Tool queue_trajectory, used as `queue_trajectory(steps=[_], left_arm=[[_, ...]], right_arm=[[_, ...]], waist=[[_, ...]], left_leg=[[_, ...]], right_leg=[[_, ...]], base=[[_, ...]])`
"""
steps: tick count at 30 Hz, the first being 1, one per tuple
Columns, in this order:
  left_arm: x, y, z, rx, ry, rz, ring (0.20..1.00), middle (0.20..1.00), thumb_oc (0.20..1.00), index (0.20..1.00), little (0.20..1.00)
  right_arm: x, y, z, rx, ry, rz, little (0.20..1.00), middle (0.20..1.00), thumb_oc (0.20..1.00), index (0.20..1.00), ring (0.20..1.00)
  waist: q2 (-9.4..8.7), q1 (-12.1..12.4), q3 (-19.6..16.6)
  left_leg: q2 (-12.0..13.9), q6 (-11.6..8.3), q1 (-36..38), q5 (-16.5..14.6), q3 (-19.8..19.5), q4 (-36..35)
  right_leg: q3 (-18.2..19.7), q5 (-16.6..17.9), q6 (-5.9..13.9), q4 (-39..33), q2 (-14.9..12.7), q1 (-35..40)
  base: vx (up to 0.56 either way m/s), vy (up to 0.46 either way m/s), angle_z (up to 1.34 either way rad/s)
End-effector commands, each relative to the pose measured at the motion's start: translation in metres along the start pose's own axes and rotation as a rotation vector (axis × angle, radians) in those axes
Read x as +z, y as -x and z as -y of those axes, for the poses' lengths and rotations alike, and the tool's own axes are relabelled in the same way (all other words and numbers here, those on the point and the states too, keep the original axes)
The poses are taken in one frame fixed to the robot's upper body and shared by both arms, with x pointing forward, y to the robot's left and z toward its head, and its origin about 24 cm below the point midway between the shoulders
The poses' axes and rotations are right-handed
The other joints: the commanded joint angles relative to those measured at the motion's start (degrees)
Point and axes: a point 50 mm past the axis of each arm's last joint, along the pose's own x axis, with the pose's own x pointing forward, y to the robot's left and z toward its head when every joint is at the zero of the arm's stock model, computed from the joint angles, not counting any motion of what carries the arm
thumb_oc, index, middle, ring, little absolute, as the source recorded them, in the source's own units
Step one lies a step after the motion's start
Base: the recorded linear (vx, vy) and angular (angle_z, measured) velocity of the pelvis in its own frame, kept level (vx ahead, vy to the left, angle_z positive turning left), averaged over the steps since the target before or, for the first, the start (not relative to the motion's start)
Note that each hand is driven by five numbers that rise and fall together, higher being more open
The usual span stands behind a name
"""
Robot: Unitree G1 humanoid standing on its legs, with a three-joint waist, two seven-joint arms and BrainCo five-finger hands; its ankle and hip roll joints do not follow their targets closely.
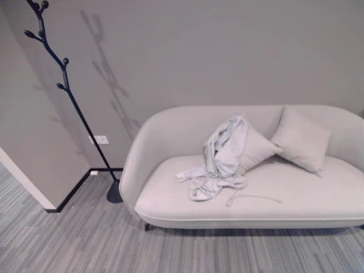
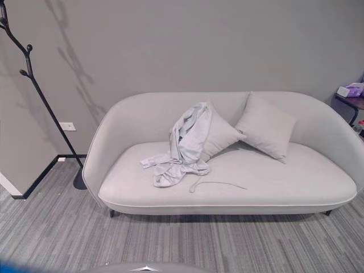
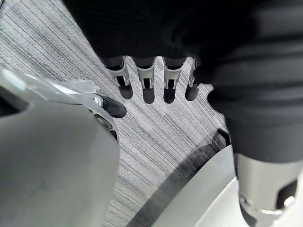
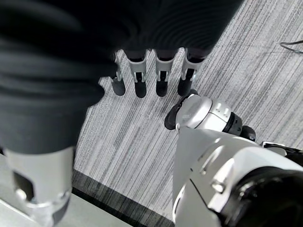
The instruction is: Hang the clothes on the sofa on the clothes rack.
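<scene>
A pale grey sofa (image 2: 227,182) sits square against a plain grey wall (image 2: 199,45), on grey striped carpet (image 2: 57,233). The clothes (image 2: 181,149) lie in a crumpled light heap on the seat, left of centre, one part draped up against the backrest and over the nearer cushion (image 2: 219,135). A thin cord (image 2: 216,183) trails from the heap across the seat towards the front edge. A second cushion (image 2: 265,126) leans on the backrest just to the right, touching the first.

Off to the left stands the rack (image 1: 62,85), a thin black branch-like pole with knobbed pegs, its round base (image 1: 114,193) on the carpet just beside the sofa's left end. All the pegs in view are bare. A white socket (image 1: 101,139) is on the wall behind it, with dark skirting along the bottom of the wall. At the far right edge, a dark side table (image 2: 354,102) carries a small pale box (image 2: 350,90).

Down at the wrists: the left hand (image 3: 149,78) hangs over the carpet, fingers straight and spread in a row, holding nothing. The right hand (image 4: 151,75) likewise, fingers relaxed and apart above the carpet, empty. Both are well away from the clothes.
</scene>
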Motion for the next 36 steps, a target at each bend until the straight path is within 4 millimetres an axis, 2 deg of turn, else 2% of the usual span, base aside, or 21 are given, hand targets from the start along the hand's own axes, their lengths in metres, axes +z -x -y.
queue_trajectory(steps=[1,7,25,36], left_arm=[[0.017,-0.003,0.013,-0.029,0.006,0.049,1.0,1.0,1.0,1.0,1.0],[0.012,-0.002,0.012,-0.032,-0.035,0.025,1.0,1.0,1.0,1.0,1.0],[0.011,-0.003,0.03,-0.106,-0.152,0.028,1.0,1.0,1.0,1.0,1.0],[0.009,-0.003,0.03,-0.109,-0.166,0.022,1.0,1.0,1.0,1.0,1.0]], right_arm=[[-0.003,-0.002,-0.025,0.036,0.016,-0.02,1.0,1.0,1.0,1.0,1.0],[-0.003,-0.002,-0.022,0.029,0.053,-0.026,1.0,1.0,1.0,1.0,1.0],[0.006,-0.002,-0.027,0.042,0.16,-0.013,1.0,1.0,1.0,1.0,1.0],[0.006,-0.001,-0.025,0.035,0.19,-0.016,1.0,1.0,1.0,1.0,1.0]], waist=[[-1.79,-0.98,1.72],[-1.73,-1.03,1.69],[-1.26,-0.95,2.06],[-1.21,-1.18,2.04]], left_leg=[[1.16,-2.01,0.19,1.1,-1.85,-2.19],[1.05,-1.95,0.24,0.98,-1.94,-2.19],[0.97,-1.86,1.03,0.73,-2.12,-2.19],[0.98,-1.9,1.33,0.44,-2.54,-2.19]], right_leg=[[-2.58,6.06,2.07,-10.3,-0.29,2.22],[-2.53,6.04,2.09,-10.3,-0.42,2.37],[-2.9,5.88,1.9,-10.3,-0.46,2.85],[-2.77,5.49,1.71,-10.3,-0.3,3.26]], base=[[0.0,0.0,0.0],[0.0,0.0,0.0],[0.0,0.0,0.0],[0.0,0.0,0.0]])
